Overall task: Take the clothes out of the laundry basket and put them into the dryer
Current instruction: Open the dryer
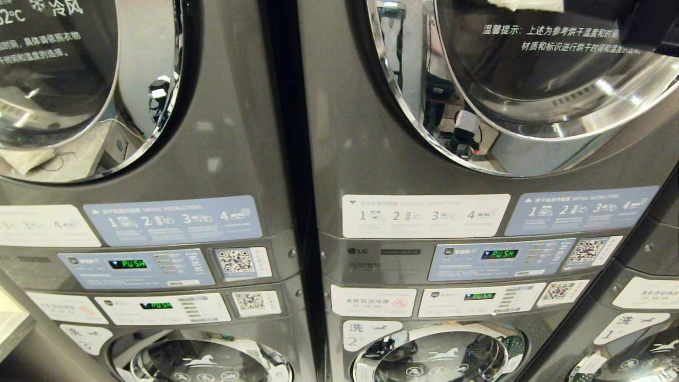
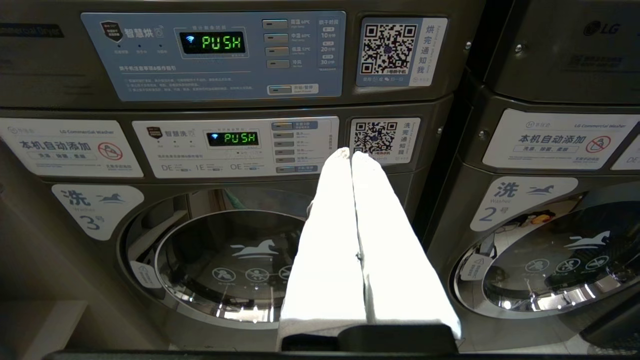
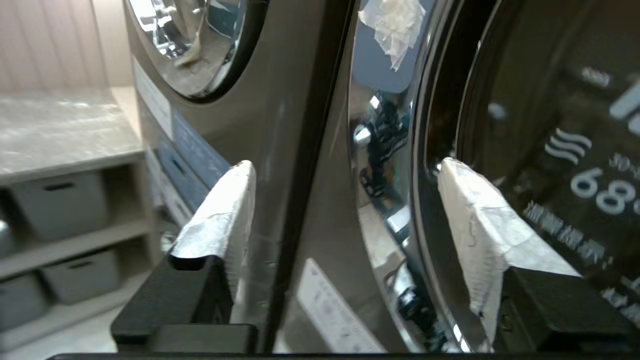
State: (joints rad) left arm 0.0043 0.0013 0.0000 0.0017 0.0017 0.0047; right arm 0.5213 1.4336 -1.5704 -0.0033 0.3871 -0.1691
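Note:
The dryer (image 1: 530, 79) is the upper right machine, and its round glass door with a chrome ring looks closed. My right gripper (image 3: 345, 167) is open right at the door's edge. One white-padded finger (image 3: 225, 215) is over the grey front panel and the other is over the dark glass (image 3: 550, 125). It holds nothing. In the head view only a bit of that gripper (image 1: 530, 4) shows at the top edge. My left gripper (image 2: 350, 152) is shut and empty, parked low in front of a washer door (image 2: 225, 260). The laundry basket and the clothes are out of view.
A second stacked machine (image 1: 148, 159) stands to the left, with control panels (image 1: 498, 260) reading PUSH beneath both dryers. Washer doors (image 1: 440, 355) sit below. In the right wrist view, a shelf unit with grey bins (image 3: 60, 210) stands off to the side.

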